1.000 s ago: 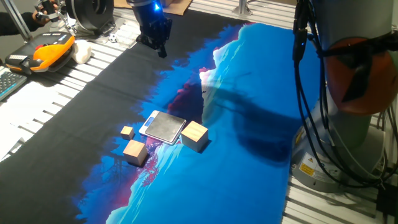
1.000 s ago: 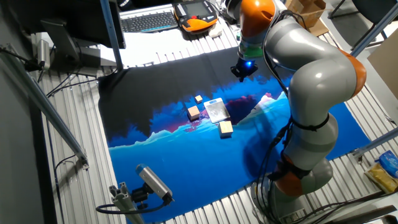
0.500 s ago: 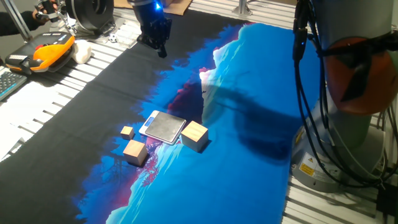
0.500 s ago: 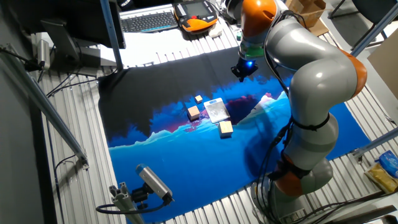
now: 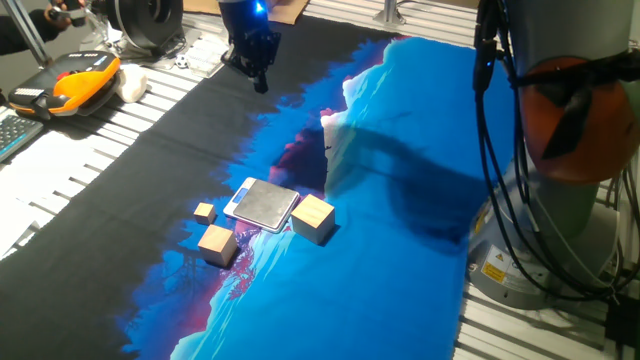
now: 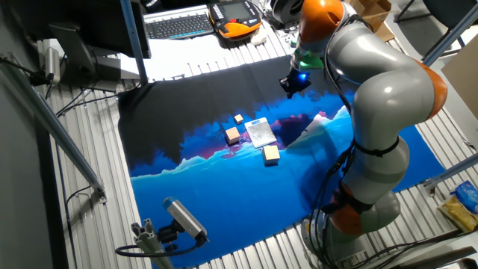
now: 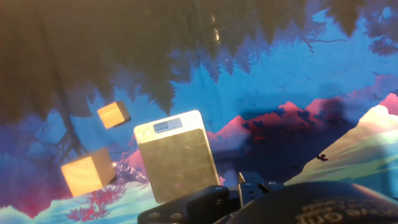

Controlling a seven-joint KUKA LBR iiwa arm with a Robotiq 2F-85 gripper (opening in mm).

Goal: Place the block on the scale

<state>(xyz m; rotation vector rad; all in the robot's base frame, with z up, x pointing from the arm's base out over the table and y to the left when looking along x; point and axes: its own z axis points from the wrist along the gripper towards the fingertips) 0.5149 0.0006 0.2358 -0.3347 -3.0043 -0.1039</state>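
Right now your gripper [image 5: 256, 75] hangs high over the black cloth, well away from the cubes; its fingers are shut. Bring it down toward the block [image 5: 217, 244], which sits at about 7 o'clock of the scale [image 5: 264, 203], just beside it. Avoid the tiny cube [image 5: 205, 212] and the largest cube [image 5: 314, 218]. A blue-and-black printed cloth [image 5: 380, 150] covers the table, with a teach pendant [image 5: 75, 80] and keyboard [image 6: 178, 25] beyond.

My view: block [image 7: 87, 173] plain pale wood, matt, at 8 o'clock. Scale [image 7: 177, 163] brushed grey metal top, dull sheen, white plastic rim. Printed cloth [image 5: 400, 250] underneath, smooth, soft-looking. My gripper [image 5: 256, 70] black, matt.
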